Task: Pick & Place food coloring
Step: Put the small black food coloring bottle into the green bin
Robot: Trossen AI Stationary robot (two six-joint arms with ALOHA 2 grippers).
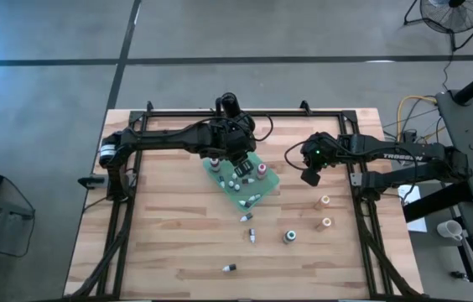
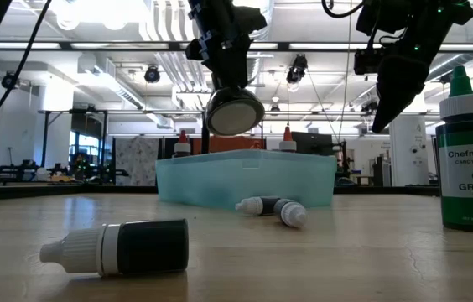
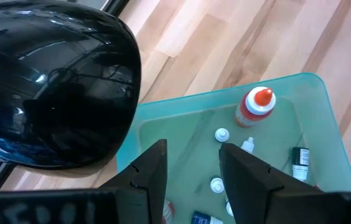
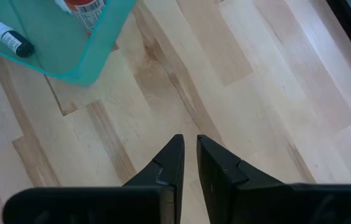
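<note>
- The wooden table (image 1: 169, 218) is carrying everything, and I am working over its middle with two arms.
- The teal tray (image 1: 263, 190) is sitting at the table's centre, already holding several bottles, some standing upright and some lying flat.
- My left gripper (image 3: 191, 165) is hanging directly above the tray with its fingers parted and nothing visible between them; seen from my left wrist, a red-capped bottle (image 3: 254, 107) is standing in the tray below, at about one o'clock from my fingertips.
- My right gripper (image 4: 188, 158) is waiting at three o'clock of the tray, fingers pressed together, empty, over bare wood.
- The loose food coloring is lying at four to six o'clock of the tray: two orange bottles (image 1: 325, 211), a green bottle (image 1: 289, 236), two small bottles (image 1: 252, 236), and a dark one (image 1: 229, 268) farthest off.
- Judging by the empty parted fingers over the tray, I am between a drop and the next pick.
- The next move is calling for me to swing toward six o'clock, line up with a fallen bottle, and close across its body.
</note>
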